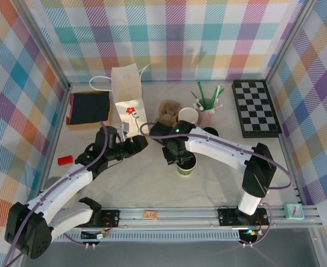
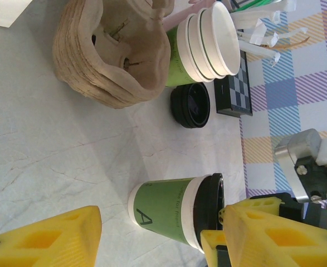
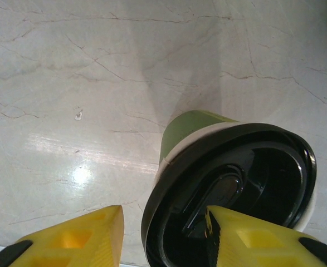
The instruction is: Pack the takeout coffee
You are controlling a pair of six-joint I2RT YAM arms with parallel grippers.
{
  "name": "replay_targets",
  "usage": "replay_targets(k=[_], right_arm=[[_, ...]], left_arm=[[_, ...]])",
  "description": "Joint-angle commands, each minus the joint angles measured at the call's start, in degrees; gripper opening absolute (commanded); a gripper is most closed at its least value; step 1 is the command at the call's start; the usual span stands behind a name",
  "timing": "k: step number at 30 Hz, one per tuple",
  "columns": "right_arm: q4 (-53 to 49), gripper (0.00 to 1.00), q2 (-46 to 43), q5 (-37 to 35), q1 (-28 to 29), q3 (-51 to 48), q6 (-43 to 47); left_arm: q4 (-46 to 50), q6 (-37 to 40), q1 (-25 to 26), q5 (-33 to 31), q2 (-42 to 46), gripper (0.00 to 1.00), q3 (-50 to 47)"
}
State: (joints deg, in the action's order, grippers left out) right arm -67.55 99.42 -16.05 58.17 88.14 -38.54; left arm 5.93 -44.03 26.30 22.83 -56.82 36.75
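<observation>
The right hand hangs over the takeout coffee with its fingers partly apart. One finger lies across the cup's top and the other sits just off the rim at 9 o'clock. They do not pinch it. The cup stands upright in the middle of the tabletop. The left hand, at the cup's 10 o'clock, is wide and empty. At 12 o'clock from the cup stands the stack of cups, with the pulp carriers just beside it. The paper bag is at 11.
</observation>
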Motion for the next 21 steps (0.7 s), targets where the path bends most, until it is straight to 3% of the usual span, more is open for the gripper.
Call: replay_targets(k=[1, 13, 21], right_arm=[[-0.7, 0.4, 0.9, -0.6, 0.4, 1.1, -0.7], [-0.1, 0.18, 1.1, -0.7, 0.5, 1.2, -0.6], [0.0, 0.11, -1.2, -0.5, 0.5, 1.6, -0.5]], left_arm=[[0.9, 1.1, -0.9, -0.2, 1.2, 0.6, -0.5], [1.4, 1.6, -1.3, -0.1, 1.8, 0.59, -0.1], [1.9, 1.6, -1.3, 0.3, 2.6, 0.59, 0.8]])
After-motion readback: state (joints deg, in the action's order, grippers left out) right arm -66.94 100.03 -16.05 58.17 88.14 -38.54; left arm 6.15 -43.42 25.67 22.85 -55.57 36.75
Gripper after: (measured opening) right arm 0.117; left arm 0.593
